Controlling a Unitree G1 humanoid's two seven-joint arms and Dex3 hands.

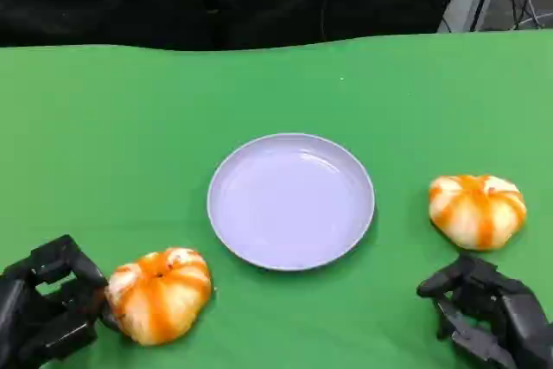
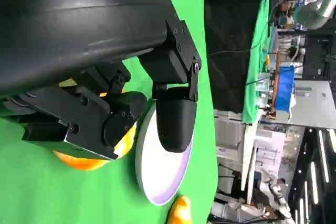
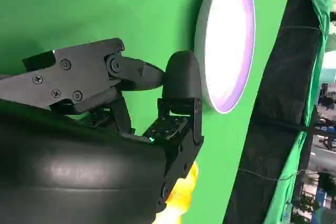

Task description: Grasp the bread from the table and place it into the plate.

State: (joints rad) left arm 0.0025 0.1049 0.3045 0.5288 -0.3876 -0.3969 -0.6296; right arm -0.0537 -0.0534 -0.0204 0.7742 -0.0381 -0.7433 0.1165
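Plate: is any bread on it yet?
No, the plate is bare; one bread lies by the left hand, the other bread on the table near the right hand.

Bread, two round orange-striped buns: one (image 1: 159,294) near the table's front left; one (image 1: 477,210) toward its right edge. Plate (image 1: 291,200), pale lavender, upright, central between them.

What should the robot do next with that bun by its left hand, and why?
Probably open the left hand, then close it on the near bread and lift it. Its fingers already touch the bun's side, the bun sits on the table, and the plate is bare.
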